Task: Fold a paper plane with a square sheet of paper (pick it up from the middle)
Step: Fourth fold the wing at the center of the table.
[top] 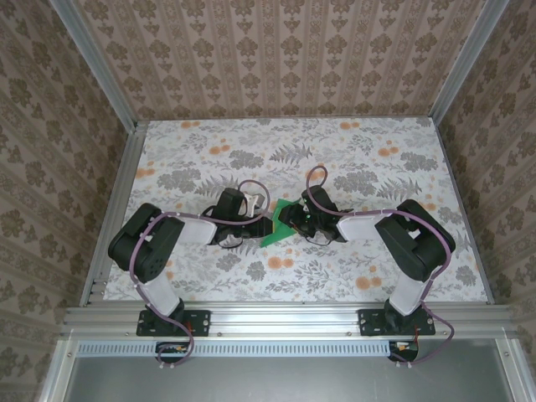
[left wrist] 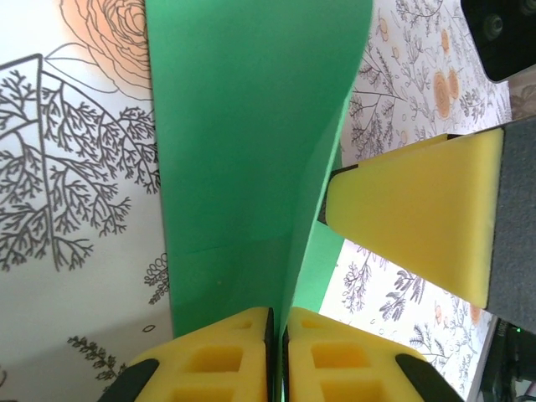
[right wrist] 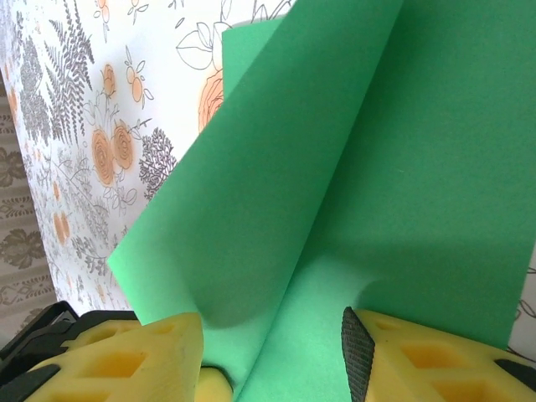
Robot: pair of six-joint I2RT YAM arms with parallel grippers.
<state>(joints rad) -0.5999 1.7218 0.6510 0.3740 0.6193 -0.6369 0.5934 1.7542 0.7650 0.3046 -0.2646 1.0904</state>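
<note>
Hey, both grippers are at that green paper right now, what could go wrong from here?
One: the left gripper is pinched shut on a raised flap of the green paper, so a pull might tear the sheet or let it slip out. Two: the right gripper stands open around a soft, rounded bend in the paper. Closing there could set a crooked crease.
</note>
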